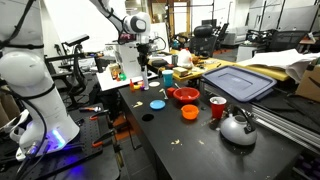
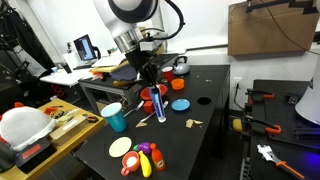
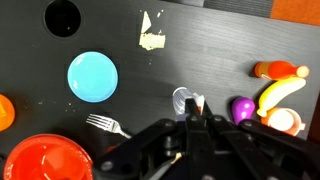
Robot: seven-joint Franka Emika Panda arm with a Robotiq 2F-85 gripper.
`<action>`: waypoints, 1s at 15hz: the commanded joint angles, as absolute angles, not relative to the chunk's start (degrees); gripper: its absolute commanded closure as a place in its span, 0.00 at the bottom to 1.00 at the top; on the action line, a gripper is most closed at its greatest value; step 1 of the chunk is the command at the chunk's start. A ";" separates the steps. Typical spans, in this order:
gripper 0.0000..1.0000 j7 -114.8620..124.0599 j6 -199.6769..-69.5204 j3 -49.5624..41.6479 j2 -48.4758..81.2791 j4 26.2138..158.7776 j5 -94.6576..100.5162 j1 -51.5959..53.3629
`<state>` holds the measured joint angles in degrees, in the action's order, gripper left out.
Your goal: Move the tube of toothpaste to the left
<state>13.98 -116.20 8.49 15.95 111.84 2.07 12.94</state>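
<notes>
The tube of toothpaste [image 2: 160, 108] is a slim whitish stick standing close to upright over the black table [image 2: 215, 140]. Its long axis leans a little, with the upper end at the pincer and the lower end down toward the tabletop. Whether that lower end touches the table I cannot tell. The wrist view looks almost straight down its length, so only a small pale round end [image 3: 183, 99] shows. It sits between the blue disc [image 3: 92, 76] and the toy foods, nearer the foods. There is one tube.

The gripper [image 3: 195, 114] is drawn narrow, its two dark fingers nearly together and pinched on the tube's upper end. In an exterior view it [image 2: 152, 90] hangs from the arm with the tube slanting out below it.

Close around lie one silver fork [image 3: 105, 124], one red bowl [image 3: 45, 160] and one torn scrap of pale paper [image 3: 151, 32]. There are three toy foods: an orange sauce bottle [image 3: 280, 70], a purple piece [image 3: 242, 108] and a yellow banana [image 3: 280, 95], beside an orange-red mug.

Farther out stand one teal cup [image 2: 113, 117], one pale cream plate [image 2: 120, 147], one red cup [image 1: 217, 108] and one steel kettle [image 1: 238, 127]. The kettle is just beside the red cup, well apart from the tube.
</notes>
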 commanded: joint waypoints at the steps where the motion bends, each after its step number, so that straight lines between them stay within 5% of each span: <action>1: 0.99 15.93 -116.13 8.81 16.27 110.23 0.59 13.55; 15: 0.99 20.00 -118.48 8.10 20.64 108.44 1.32 15.16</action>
<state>18.24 -118.07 8.47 20.24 109.36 1.29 14.63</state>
